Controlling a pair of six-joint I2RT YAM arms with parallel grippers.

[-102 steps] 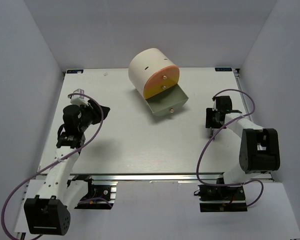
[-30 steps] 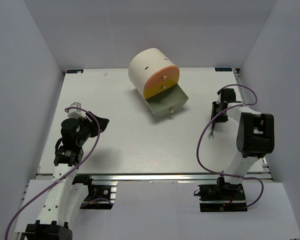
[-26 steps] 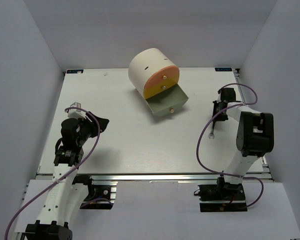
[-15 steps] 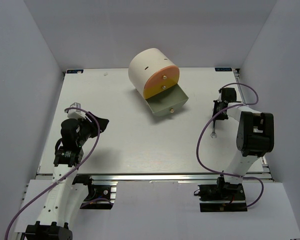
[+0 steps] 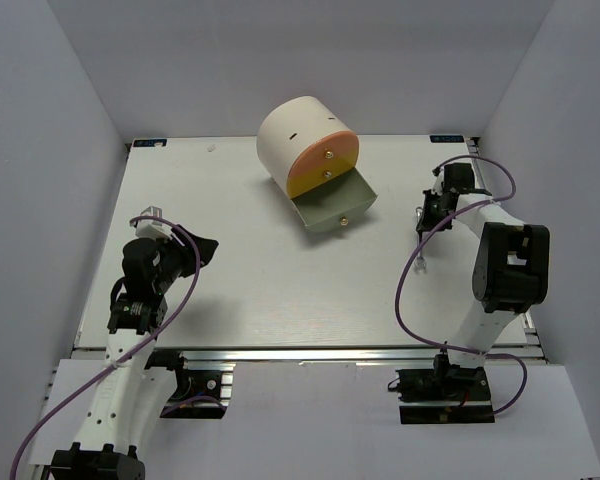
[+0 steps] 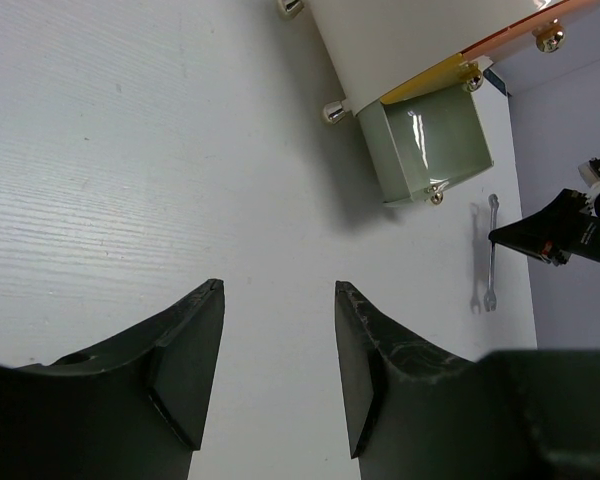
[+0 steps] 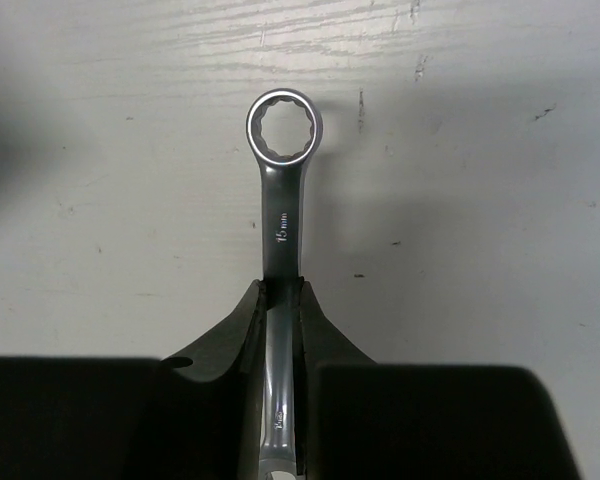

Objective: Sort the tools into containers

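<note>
The spanner (image 7: 280,230) is shiny silver, with small dark "15 mm" lettering on its shaft. The cabinet (image 5: 295,130) is cream. Its top drawer (image 5: 332,150) has an orange front, the middle drawer (image 5: 302,184) is yellow and the bottom drawer (image 5: 332,200) is grey-green, each with a brass knob (image 5: 344,218). The table (image 5: 260,270) is white with faint grain and small dark specks. The cables (image 5: 398,300) are purple. The left gripper (image 6: 278,290) and right gripper (image 7: 280,287) are black.

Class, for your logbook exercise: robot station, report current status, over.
Left gripper open, empty. Right gripper shut on 15 mm spanner. Grey-green drawer open; nothing seen between it and spanner.
</note>
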